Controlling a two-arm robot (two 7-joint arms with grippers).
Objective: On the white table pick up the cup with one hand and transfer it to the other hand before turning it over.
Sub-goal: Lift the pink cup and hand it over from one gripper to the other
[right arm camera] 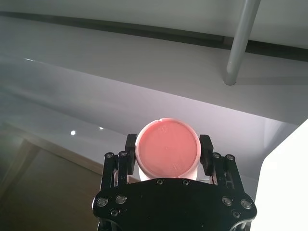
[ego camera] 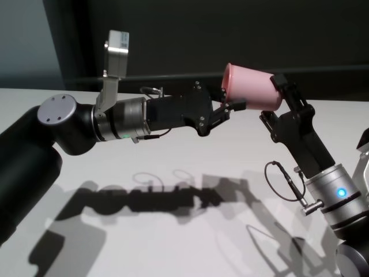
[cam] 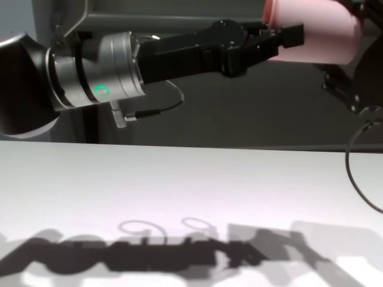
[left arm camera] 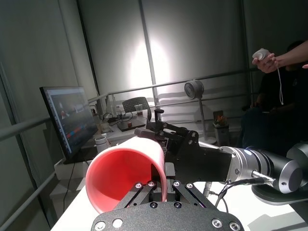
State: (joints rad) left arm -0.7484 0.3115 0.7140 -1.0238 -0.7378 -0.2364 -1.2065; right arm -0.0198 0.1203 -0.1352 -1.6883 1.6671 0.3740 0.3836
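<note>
Two grippers meet midair, left gripper (ego camera: 235, 108) jaws clamping cup (ego camera: 252, 86) rim, right gripper (ego camera: 275, 97) jaws flanking its base

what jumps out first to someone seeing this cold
A pink cup hangs on its side in mid-air above the white table, caught between two black claws. The left claw pinches its rim from the left, while the right claw has a finger on each side of its base.

Only arm shadows fall on the white table (ego camera: 173, 150).
</note>
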